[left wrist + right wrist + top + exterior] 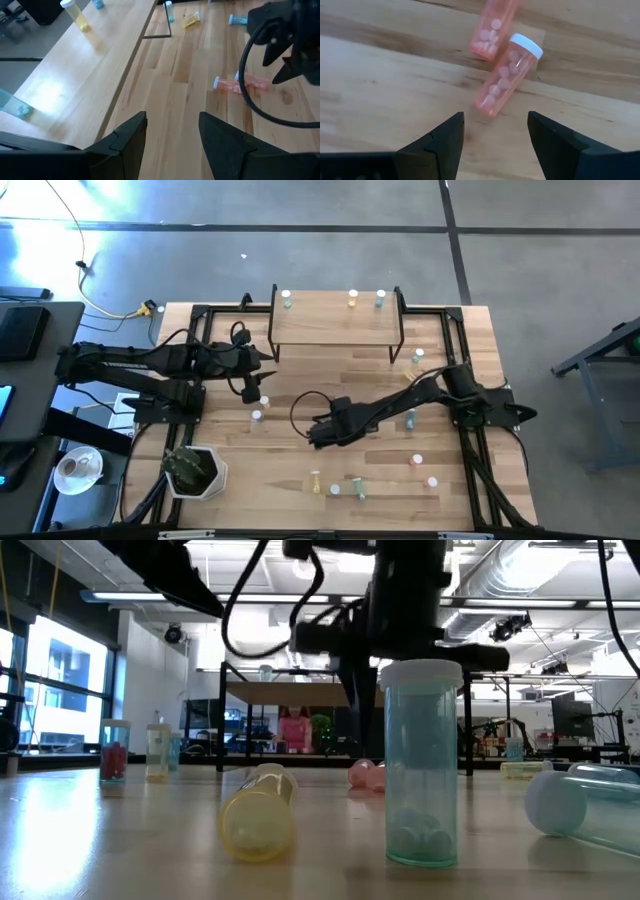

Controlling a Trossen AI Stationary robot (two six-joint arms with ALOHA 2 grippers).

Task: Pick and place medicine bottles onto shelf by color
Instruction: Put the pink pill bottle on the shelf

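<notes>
Translucent pink plastic, white screw cap, round pills inside: two such medicine bottles lie on their sides on the plank tabletop, touching at an angle, right in front of the right gripper. Its fingers are spread wide, nothing between them, and both bottles lie just beyond the tips. Right arm reaches low from the right edge toward table centre.

Left gripper also has its fingers apart and empty. It hangs just in front of the shelf, left arm stretched in from the left edge.

Shelf is a light-wood board on thin black legs. On it stand a green bottle, a yellow one and a blue one, all upright.

Other cylinders sit scattered on the table, some upright, some lying down. Low view shows a clear-green bottle upright, close to the camera, beside a yellow one on its side.
</notes>
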